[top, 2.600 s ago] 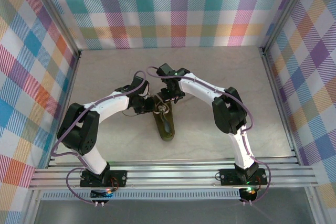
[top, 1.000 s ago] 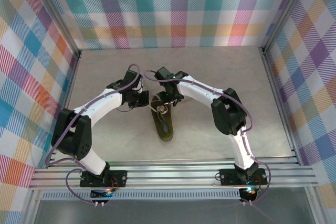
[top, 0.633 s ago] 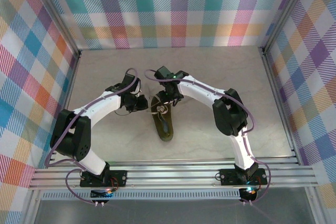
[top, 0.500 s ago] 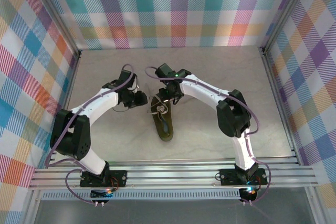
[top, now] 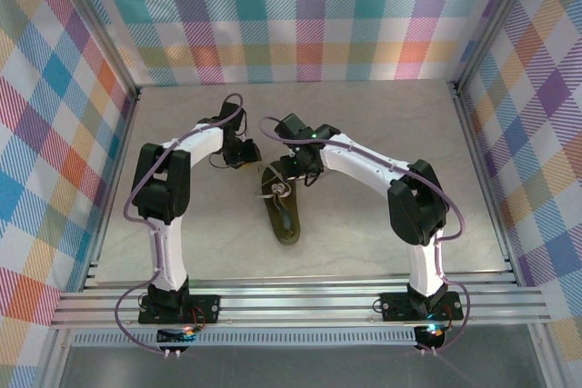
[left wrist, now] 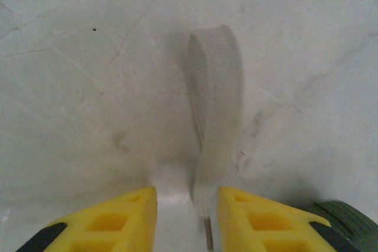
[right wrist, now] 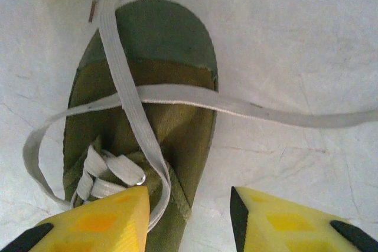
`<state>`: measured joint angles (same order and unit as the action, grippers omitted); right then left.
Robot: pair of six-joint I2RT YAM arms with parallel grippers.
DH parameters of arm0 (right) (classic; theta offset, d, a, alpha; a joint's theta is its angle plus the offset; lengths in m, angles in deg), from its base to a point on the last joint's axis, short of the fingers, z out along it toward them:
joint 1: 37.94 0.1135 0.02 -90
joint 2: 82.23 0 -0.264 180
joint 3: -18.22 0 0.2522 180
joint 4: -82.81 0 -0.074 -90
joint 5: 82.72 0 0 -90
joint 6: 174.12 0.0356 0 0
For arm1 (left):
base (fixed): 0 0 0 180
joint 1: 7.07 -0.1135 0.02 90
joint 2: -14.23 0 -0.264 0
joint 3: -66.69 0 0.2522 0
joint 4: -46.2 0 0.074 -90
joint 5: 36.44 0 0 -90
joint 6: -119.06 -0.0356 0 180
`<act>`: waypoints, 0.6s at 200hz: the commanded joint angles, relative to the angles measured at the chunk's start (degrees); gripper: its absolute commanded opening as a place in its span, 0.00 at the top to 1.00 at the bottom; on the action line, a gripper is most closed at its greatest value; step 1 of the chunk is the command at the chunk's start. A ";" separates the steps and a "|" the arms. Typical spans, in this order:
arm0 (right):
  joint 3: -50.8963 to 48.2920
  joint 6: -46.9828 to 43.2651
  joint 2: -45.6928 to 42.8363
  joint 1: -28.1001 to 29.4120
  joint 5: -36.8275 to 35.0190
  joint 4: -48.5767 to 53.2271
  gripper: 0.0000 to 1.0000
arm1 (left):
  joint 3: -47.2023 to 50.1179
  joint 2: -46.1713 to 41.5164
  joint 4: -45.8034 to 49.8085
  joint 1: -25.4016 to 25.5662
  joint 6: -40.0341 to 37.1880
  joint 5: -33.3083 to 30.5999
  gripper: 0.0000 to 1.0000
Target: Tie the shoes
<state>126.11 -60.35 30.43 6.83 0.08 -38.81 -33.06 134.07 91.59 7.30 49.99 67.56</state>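
Left gripper (left wrist: 187, 198) has its jaws apart and clamps nothing. A flat folded loop (left wrist: 215, 87) of the laces lies loose on the table (left wrist: 71, 87), starting between its fingers and running straight ahead of it, nearer one finger than the other. The shoe's edge sits just beside that finger.

Right gripper (right wrist: 189, 196) is likewise spread and empty. The shoe (right wrist: 165, 39) lies under and ahead of it, with one finger above the eyelets and the other above bare table.

Ahead of the right gripper, two strands of the laces (right wrist: 177, 94) cross slackly over the upper. One runs on toward the left gripper and the other trails off across the table to the opposite side. No knot or bow shows.

As I judge it, at most the first crossing is laid, and it is not pulled snug. The loops, the bow and the tightening are all left to do, and neither gripper holds a strand to do them with.
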 commanded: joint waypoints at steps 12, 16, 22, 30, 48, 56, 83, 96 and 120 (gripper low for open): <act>-0.65 2.19 -1.94 1.45 1.56 -0.60 0.60 | -4.21 2.64 1.31 -0.04 0.61 0.90 0.64; -0.61 2.22 -1.79 1.54 1.62 -0.58 0.60 | -4.44 3.10 1.13 -0.04 0.60 1.02 0.64; -0.40 2.22 -1.58 1.59 1.62 -0.67 0.60 | -4.82 3.68 0.97 -0.04 0.48 1.41 0.64; -0.20 2.12 -1.28 1.71 1.66 -0.69 0.60 | -5.19 4.46 0.75 -0.04 0.56 1.64 0.64; 0.33 1.99 -1.04 1.96 1.62 -0.93 0.60 | -5.65 5.81 0.01 -0.04 0.65 1.81 0.64; 0.44 1.81 -1.11 1.98 1.58 -1.10 0.61 | -6.12 6.55 0.21 -0.04 0.69 1.66 0.64; 0.58 1.47 -1.54 2.15 1.62 -1.60 0.61 | -8.93 8.91 2.34 -0.04 0.52 1.22 0.77; 0.32 1.14 -2.11 2.16 1.91 -2.18 0.61 | -8.70 8.09 2.24 -0.13 0.60 1.20 0.91; -1.66 0.64 -4.53 2.16 2.78 -5.40 0.62 | -6.32 3.55 1.60 -0.95 0.82 2.13 1.00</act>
<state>125.98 -59.30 30.22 8.58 1.35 -40.90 -41.04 139.42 96.34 6.49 50.73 68.01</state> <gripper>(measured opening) 0.391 0.064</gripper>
